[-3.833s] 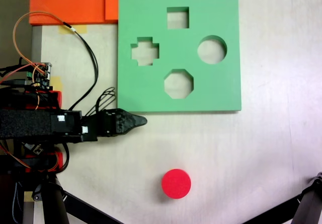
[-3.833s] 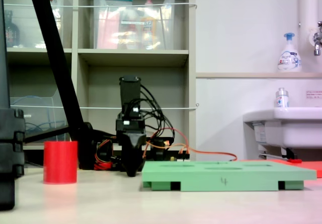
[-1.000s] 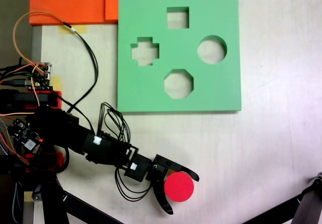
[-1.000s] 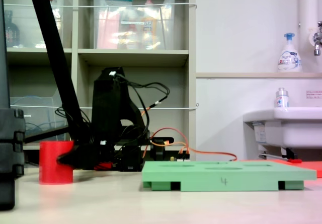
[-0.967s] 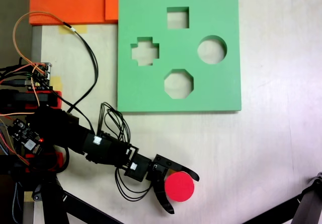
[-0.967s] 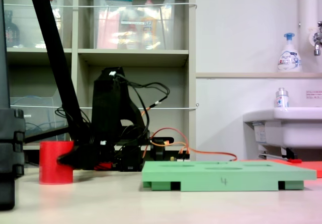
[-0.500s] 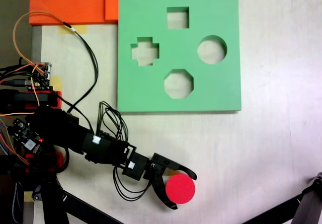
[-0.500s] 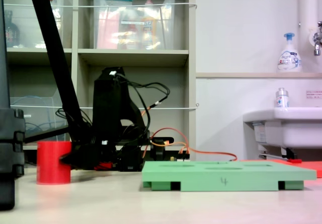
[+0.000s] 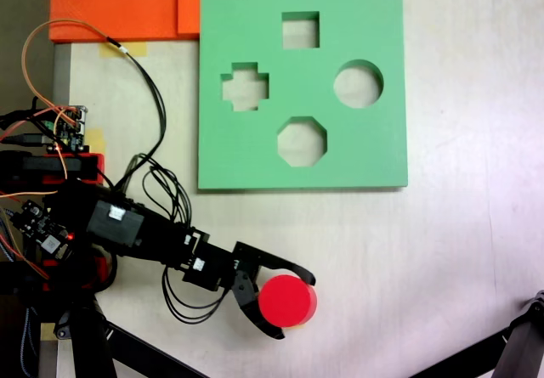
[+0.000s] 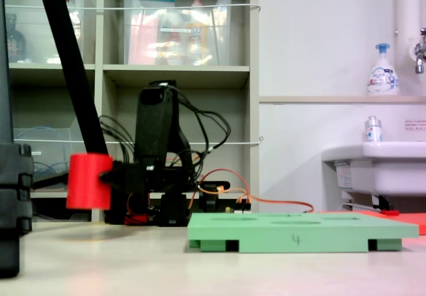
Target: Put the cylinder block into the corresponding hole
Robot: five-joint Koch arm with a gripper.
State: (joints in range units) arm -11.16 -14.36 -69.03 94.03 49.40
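Shelving and a sink backed the pale table (image 9: pixel 442 251), where the green foam board (image 9: pixel 255 153) filled the upper middle of a fixed view. Low in that frame, the gripper (image 9: pixel 291 303) pinched the cylinder block (image 9: pixel 287 301), held clear of the table (image 10: pixel 89 181). Lifting seemed done; next, carry it up-right to the corresponding hole (image 9: pixel 358 84) and lower it squarely.

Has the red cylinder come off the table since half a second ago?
Yes. The cylinder now hangs above the tabletop, higher than the green board in the side view, clamped in the end effector. From above it has shifted slightly left.
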